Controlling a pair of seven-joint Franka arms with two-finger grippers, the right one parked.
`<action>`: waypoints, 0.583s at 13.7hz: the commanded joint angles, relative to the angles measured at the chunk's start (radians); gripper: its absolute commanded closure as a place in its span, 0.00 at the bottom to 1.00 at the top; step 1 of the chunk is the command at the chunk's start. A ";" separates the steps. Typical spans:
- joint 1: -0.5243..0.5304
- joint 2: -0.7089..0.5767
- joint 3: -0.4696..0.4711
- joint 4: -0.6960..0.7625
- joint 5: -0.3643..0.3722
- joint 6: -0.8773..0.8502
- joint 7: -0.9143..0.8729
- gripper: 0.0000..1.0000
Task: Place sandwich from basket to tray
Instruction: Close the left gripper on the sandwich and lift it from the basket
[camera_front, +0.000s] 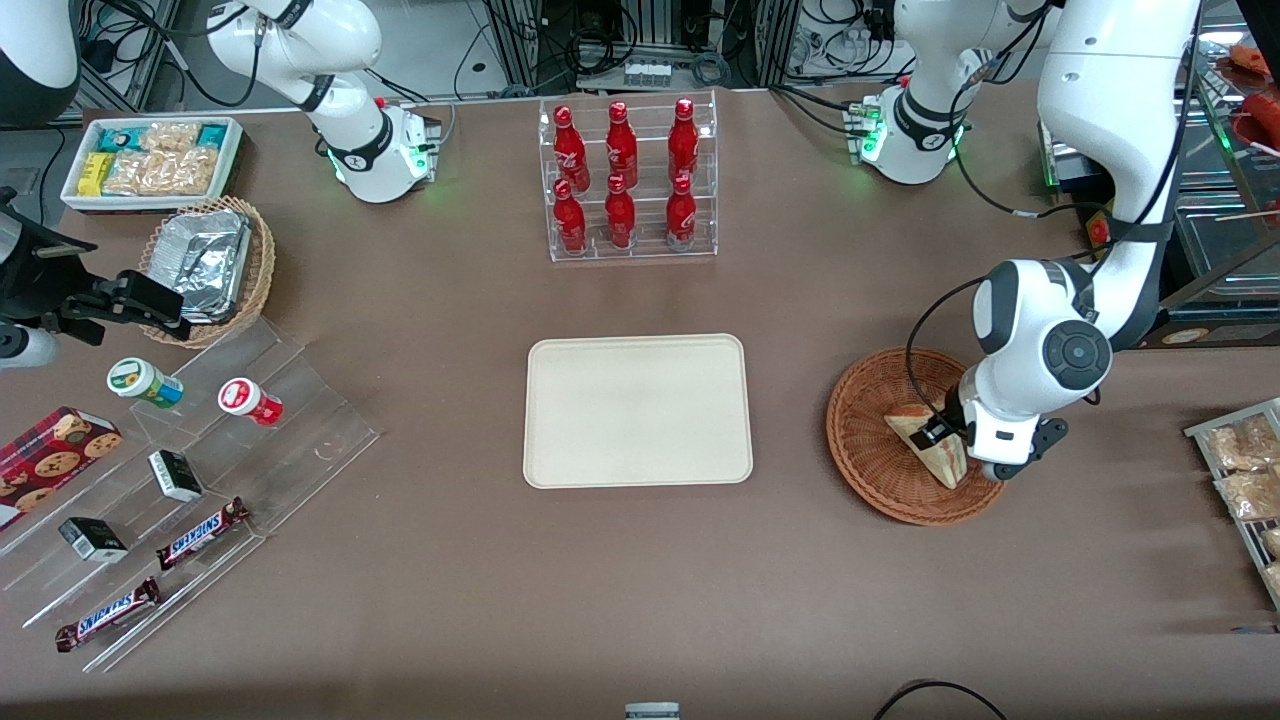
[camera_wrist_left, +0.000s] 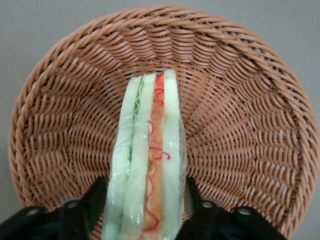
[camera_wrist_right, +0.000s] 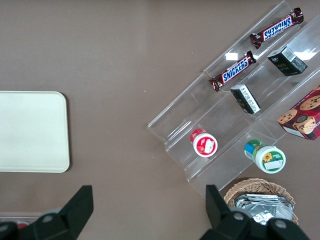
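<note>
Your working arm bends down over the basket (camera_front: 880, 450), its gripper (camera_front: 940, 432) pointing almost straight down above the wicker bowl. The two black fingers (camera_wrist_left: 95, 202) are clenched on the sandwich (camera_wrist_left: 147, 165), one on each bread face, as the wrist view shows. The sandwich stands on edge in the basket: pale bread slices, green filling on one side, orange-pink with red strands on the other, under clear wrap. From the front you see its tan triangular wedge (camera_front: 925, 440) resting inside the basket. The tray (camera_front: 638, 410) lies flat beside the basket, well apart from it, toward the parked arm's end. Far past the tray at that end, two bars read SNICKERS (camera_front: 200, 533).
</note>
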 joint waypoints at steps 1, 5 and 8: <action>-0.008 0.001 0.004 0.030 0.016 -0.008 -0.027 1.00; -0.011 -0.026 0.001 0.148 0.018 -0.255 -0.012 1.00; -0.092 -0.068 -0.002 0.305 0.064 -0.577 0.057 1.00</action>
